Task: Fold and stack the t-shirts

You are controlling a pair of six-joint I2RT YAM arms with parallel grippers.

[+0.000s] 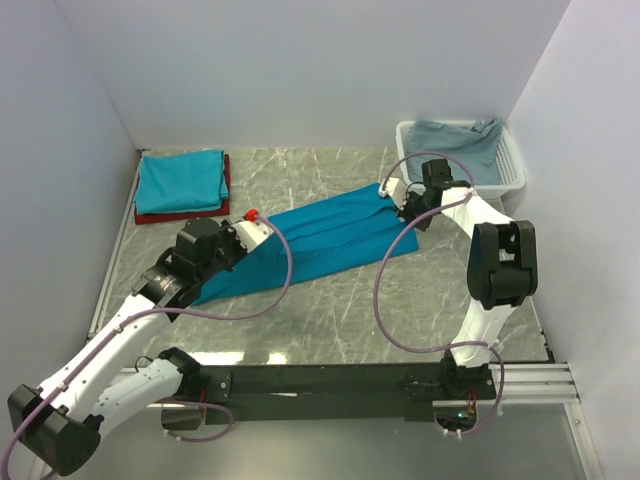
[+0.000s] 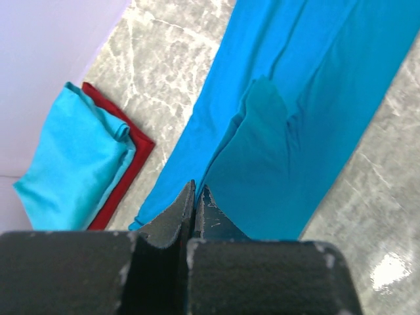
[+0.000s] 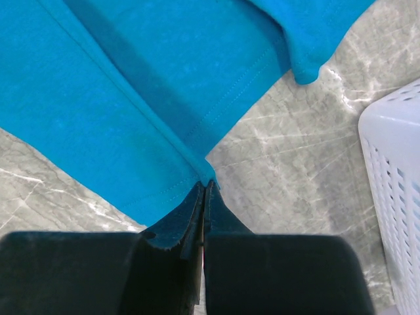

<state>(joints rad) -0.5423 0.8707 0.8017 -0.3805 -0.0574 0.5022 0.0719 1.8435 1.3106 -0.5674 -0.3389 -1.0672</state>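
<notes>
Marble table (image 1: 340, 300), teal t-shirt (image 1: 325, 235) midway, basket (image 1: 513, 165) right, folded stack (image 1: 180, 180) left

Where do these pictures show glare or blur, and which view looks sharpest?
Left wrist view: a glare spot on the marble table at lower right, the left pincer dark and soft. Right wrist view: sharpest, teal shirt stitching clear. Top view: glare spots at the table's near edge, faint shadows.

Looks like a robot lab test cell. Plain white panel walls (image 1: 300, 70) box in a grey marble-pattern tabletop (image 1: 330, 300). White-and-black left arm (image 1: 110, 350) and right arm (image 1: 500, 265) sit on a black mounting rail (image 1: 320, 385) at the near edge. Loose purple cables (image 1: 385, 300) run exposed.
</notes>
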